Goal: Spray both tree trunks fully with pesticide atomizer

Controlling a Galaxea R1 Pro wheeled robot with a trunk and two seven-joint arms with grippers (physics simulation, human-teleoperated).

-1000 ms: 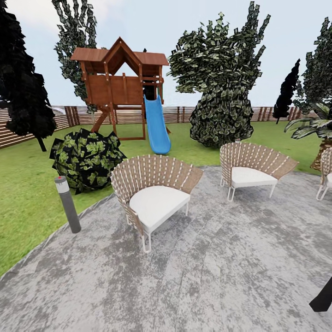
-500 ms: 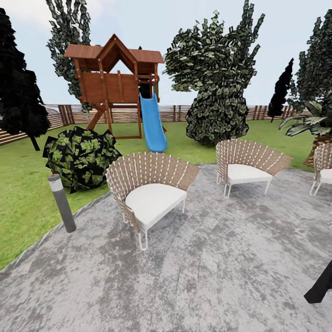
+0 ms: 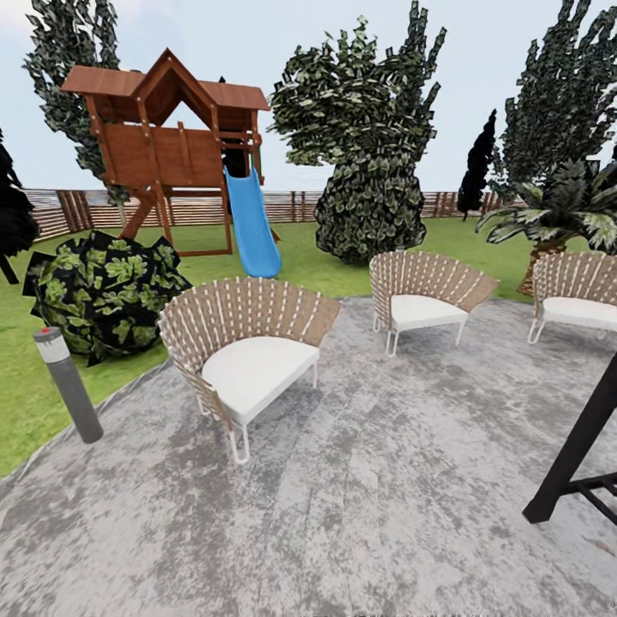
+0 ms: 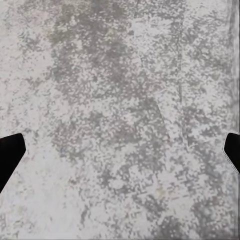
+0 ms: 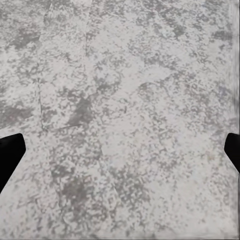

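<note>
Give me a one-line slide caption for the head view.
Grey stone patio with three woven chairs, a bollard light, wooden playhouse with blue slide, lawn and fence beyond.

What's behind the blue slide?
Behind the blue slide stands a wooden playhouse on legs, and farther back the slatted fence. The slide covers part of the playhouse's opening, so what is inside there cannot be seen.

Bright, even daylight; pale hazy sky; soft, blotchy rendering; no strong shadows
</note>
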